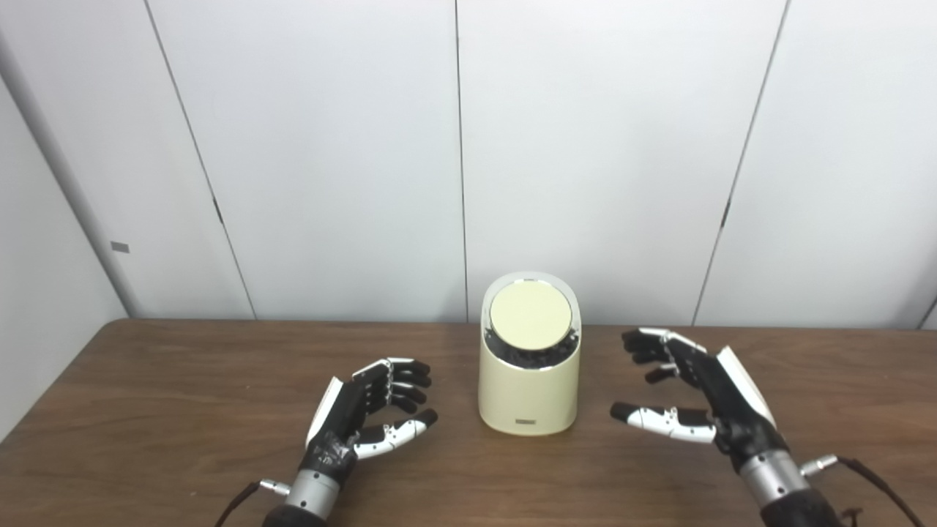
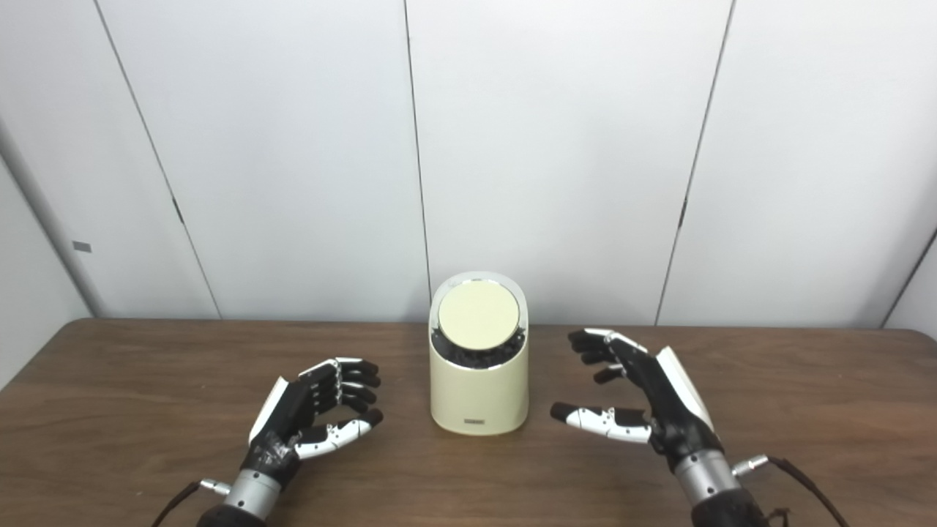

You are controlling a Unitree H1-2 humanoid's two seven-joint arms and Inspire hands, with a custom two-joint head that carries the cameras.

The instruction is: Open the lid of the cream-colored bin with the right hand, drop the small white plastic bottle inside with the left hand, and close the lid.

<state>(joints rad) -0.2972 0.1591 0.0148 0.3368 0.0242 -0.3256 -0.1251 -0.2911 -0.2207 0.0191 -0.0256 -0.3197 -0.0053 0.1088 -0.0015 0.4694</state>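
cream-colored bin (image 1: 529,380) stands upright mid-table (image 1: 146,395), round lid (image 1: 530,316) tilted, dark rim showing beneath it. left hand (image 1: 370,413) and right hand (image 1: 688,395) flank it, both empty, fingers spread, clear of bin. bottle not visible

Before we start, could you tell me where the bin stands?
The bin stands mid-table near the back wall, between the left hand and right hand.
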